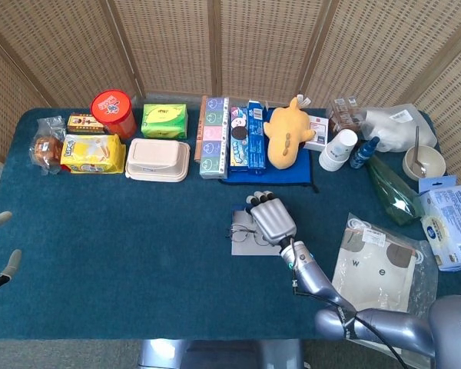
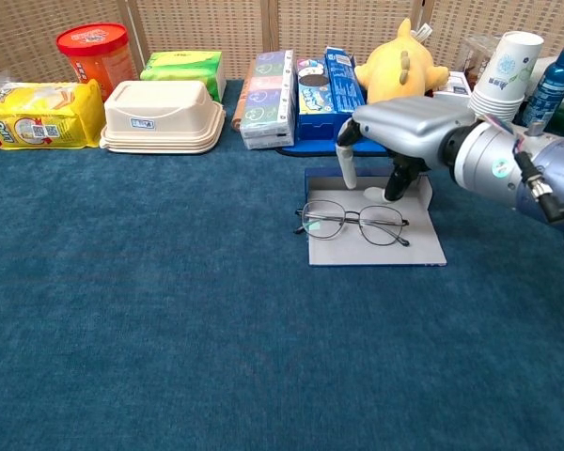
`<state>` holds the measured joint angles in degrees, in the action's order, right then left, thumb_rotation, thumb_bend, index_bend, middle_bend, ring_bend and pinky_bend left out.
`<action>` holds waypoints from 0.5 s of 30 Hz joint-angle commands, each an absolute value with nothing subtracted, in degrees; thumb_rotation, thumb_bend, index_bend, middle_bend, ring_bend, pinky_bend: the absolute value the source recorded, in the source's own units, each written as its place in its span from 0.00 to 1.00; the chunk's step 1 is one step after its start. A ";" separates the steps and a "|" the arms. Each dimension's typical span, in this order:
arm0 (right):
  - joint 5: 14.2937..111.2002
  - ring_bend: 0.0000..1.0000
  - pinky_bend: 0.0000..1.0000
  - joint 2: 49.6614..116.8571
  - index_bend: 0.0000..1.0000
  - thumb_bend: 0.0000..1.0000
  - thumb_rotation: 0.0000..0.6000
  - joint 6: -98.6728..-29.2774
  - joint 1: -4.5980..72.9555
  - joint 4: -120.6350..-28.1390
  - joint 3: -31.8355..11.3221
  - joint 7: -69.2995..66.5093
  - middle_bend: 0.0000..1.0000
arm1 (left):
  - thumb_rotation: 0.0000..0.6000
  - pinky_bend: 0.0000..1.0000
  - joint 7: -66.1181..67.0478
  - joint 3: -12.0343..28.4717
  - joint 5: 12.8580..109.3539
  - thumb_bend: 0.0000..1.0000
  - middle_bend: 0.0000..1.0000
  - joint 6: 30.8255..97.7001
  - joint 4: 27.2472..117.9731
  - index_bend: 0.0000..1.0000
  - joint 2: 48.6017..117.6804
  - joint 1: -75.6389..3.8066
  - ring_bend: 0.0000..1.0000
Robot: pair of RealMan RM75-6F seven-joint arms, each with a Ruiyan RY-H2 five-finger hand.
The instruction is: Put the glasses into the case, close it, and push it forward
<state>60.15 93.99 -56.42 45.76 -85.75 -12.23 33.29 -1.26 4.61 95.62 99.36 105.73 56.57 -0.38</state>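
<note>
The glasses [image 2: 352,223] lie flat on the opened glasses case [image 2: 423,249], a thin grey panel on the blue tablecloth [image 2: 169,310], with the lenses toward the robot and 1 lens rim overhanging the panel's left edge. They are thin, dark wire frames with round clear lenses, and their temples appear folded behind the lenses. The right hand [image 2: 395,141] hovers just behind and above them, over the far part of the case; its fingers [image 2: 346,169] are curled downward with nothing between them, and it touches neither glasses nor case as far as the chest view shows. The left hand [image 1: 1,240] shows only as fingertips at the left edge of the head view, well apart from the work; it is spread.

Judged from this layout, step 1 (glasses into the case) looks essentially done, and closing is next. That calls for catching the dark blue flap [image 2: 321,177] at the far edge and folding it over the frames without snagging the wire, then a forward push.
</note>
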 commanded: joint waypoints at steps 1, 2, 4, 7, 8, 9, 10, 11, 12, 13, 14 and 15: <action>60.30 0.19 0.23 93.49 0.44 0.35 1.00 -57.09 45.78 -86.70 -12.36 33.63 0.26 | 1.00 0.00 -1.20 4.63 95.77 0.33 0.09 99.45 105.80 0.21 56.58 -0.38 0.00; 60.05 0.18 0.23 93.18 0.39 0.35 1.00 -57.29 45.78 -87.42 -12.30 34.15 0.25 | 1.00 0.00 -1.12 4.62 95.82 0.33 0.09 99.45 105.85 0.21 56.59 -0.38 0.00; 58.98 0.16 0.23 92.59 0.30 0.35 1.00 -57.92 45.76 -90.11 -12.04 35.97 0.22 | 1.00 0.00 -1.01 4.50 96.05 0.33 0.09 99.35 105.97 0.21 56.64 -0.41 0.00; 57.43 0.12 0.23 92.45 0.18 0.33 1.00 -58.63 45.85 -92.57 -11.48 38.17 0.18 | 1.00 0.00 -0.84 4.37 96.19 0.33 0.08 99.17 106.18 0.21 56.58 -0.43 0.00; 56.96 0.11 0.23 92.71 0.14 0.32 1.00 -58.71 45.95 -92.60 -11.30 38.68 0.18 | 1.00 0.00 -0.80 4.33 96.25 0.33 0.08 99.15 106.26 0.21 56.52 -0.42 0.00; 56.26 0.11 0.22 93.17 0.11 0.31 1.00 -58.72 46.12 -92.40 -11.22 39.06 0.17 | 1.00 0.00 -0.79 4.29 96.34 0.33 0.08 99.26 106.31 0.21 56.42 -0.34 0.00; 55.77 0.10 0.22 93.53 0.08 0.30 1.00 -58.65 46.26 -92.16 -11.21 39.16 0.16 | 1.00 0.00 -0.81 4.27 96.45 0.33 0.08 99.45 106.33 0.21 56.34 -0.25 0.00; 55.55 0.09 0.22 93.72 0.04 0.28 1.00 -58.67 46.35 -92.00 -11.22 39.24 0.15 | 1.00 0.00 -0.84 4.25 96.50 0.33 0.08 99.53 106.34 0.21 56.30 -0.20 0.00; 55.20 0.08 0.21 94.17 0.03 0.27 1.00 -58.67 46.54 -91.56 -11.20 39.36 0.14 | 1.00 0.00 -0.85 4.22 96.57 0.33 0.08 99.78 106.35 0.21 56.20 -0.05 0.00; 55.02 0.07 0.21 94.65 0.01 0.26 1.00 -58.72 46.72 -91.07 -11.22 39.45 0.13 | 1.00 0.00 -0.86 4.20 96.63 0.33 0.08 100.04 106.37 0.21 56.11 0.10 0.00; 54.87 0.05 0.20 95.20 0.00 0.25 1.00 -58.79 46.91 -90.44 -11.24 39.53 0.12 | 1.00 0.00 -0.89 4.14 96.73 0.33 0.08 100.25 106.38 0.21 56.03 0.25 0.00; 54.76 0.04 0.20 95.63 0.00 0.25 1.00 -58.86 47.05 -89.93 -11.27 39.52 0.10 | 1.00 0.00 -0.93 4.09 96.80 0.33 0.08 100.36 106.37 0.21 55.99 0.33 0.00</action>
<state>55.04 95.04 -58.73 46.75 -90.56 -11.27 39.38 -0.90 4.13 96.75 100.31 106.37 56.04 0.28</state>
